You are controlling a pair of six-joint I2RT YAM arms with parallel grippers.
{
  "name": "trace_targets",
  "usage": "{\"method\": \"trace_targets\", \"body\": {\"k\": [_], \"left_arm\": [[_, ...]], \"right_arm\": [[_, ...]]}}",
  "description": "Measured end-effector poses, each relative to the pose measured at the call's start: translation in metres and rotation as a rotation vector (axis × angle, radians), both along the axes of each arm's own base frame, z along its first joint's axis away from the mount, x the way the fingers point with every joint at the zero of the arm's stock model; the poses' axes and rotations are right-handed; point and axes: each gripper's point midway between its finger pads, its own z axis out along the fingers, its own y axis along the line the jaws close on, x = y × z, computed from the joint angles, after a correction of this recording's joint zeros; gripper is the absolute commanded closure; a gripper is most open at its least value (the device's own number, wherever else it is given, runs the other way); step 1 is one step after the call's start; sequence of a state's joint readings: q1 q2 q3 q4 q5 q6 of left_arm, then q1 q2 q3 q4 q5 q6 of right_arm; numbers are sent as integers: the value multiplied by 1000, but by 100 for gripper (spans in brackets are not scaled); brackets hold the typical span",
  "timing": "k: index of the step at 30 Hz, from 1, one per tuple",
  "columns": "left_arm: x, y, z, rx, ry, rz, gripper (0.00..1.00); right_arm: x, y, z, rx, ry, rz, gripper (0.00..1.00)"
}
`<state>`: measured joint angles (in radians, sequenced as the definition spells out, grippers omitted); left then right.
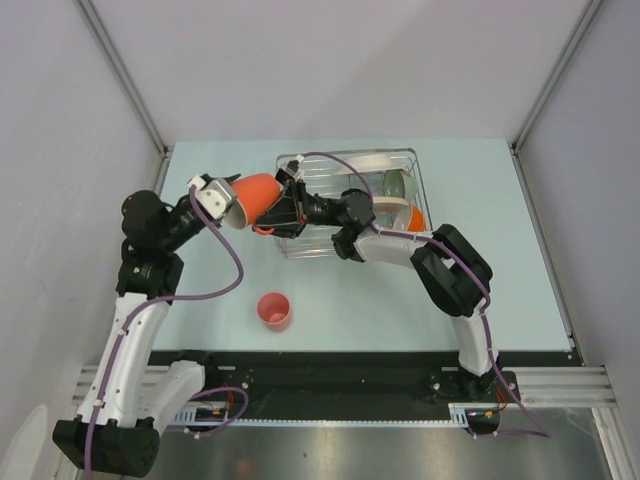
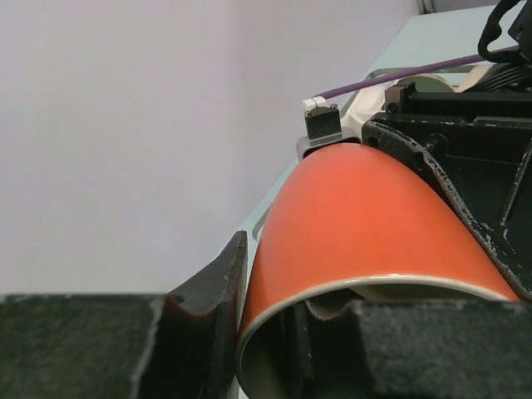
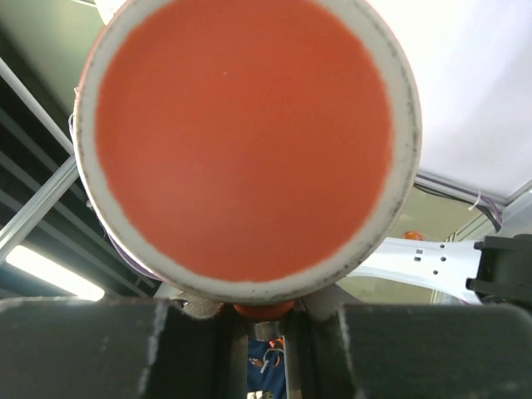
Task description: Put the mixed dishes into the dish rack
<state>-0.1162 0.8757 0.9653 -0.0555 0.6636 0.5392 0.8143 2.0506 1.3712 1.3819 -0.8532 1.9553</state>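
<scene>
While the glossy orange-red mug [image 1: 258, 193] hangs sideways upper center-left of the top view, at the left edge of the silver wire dish rack [image 1: 414, 160], the left gripper [image 1: 228, 205] pinches its thin rim, one finger inside. Right gripper [image 1: 284, 205] is narrow at the flat round base w/ matte pale foot ring, handle betw. its fingers. Pinkish cup [image 1: 274, 310] stands apart, lower center, on the smooth pale-green tabletop [image 1: 520, 300].
</scene>
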Motion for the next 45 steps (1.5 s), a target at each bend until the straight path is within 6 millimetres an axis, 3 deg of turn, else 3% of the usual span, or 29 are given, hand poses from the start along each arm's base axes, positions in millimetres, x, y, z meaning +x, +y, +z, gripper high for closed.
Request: {"method": "trace_targets", "body": {"k": [3, 4, 5, 7, 8, 11, 14, 19, 26, 29, 31, 33, 35, 38, 40, 42, 45], "left_arm": [[-1, 0, 1, 0, -7, 2, 98], [-1, 1, 1, 0, -6, 2, 91], [-1, 1, 1, 0, -5, 3, 77], [-1, 1, 0, 0, -3, 6, 70], [0, 2, -1, 4, -1, 10, 50], [-1, 2, -12, 21, 37, 18, 16], [2, 11, -19, 24, 75, 73, 0], [1, 15, -34, 35, 176, 104, 0], [-7, 22, -15, -20, 241, 122, 0], [-7, 34, -8, -53, 270, 161, 0], [-2, 45, -14, -67, 316, 205, 0], [6, 58, -34, -67, 396, 268, 0], [10, 66, -53, -60, 460, 306, 2], [15, 80, -111, -49, 622, 374, 2], [12, 87, -148, -44, 724, 414, 3], [5, 92, -178, -39, 819, 447, 4], [4, 94, -197, -42, 885, 473, 5]], "right_arm": [[-1, 0, 1, 3, -2, 3, 100], [-1, 0, 1, 3, -3, 3, 100], [-1, 0, 1, 2, -2, 3, 100], [-1, 1, 0, 1, -1, 3, 100], [-1, 1, 0, 0, -2, 2, 100], [2, 3, -3, -12, -6, -12, 100], [19, -1, -14, -55, -37, -53, 100], [46, -7, -28, -152, -63, -147, 100], [86, -13, -62, -363, -142, -293, 100], [120, -10, -76, -565, -227, -432, 100], [147, -10, -71, -699, -327, -561, 100], [166, -13, -55, -805, -453, -677, 100], [171, -15, -45, -861, -529, -734, 100], [177, -17, -48, -974, -632, -803, 100], [183, -17, -65, -1070, -680, -824, 100], [190, -17, -98, -1190, -727, -826, 100], [199, -23, -153, -1360, -769, -795, 100]]}}
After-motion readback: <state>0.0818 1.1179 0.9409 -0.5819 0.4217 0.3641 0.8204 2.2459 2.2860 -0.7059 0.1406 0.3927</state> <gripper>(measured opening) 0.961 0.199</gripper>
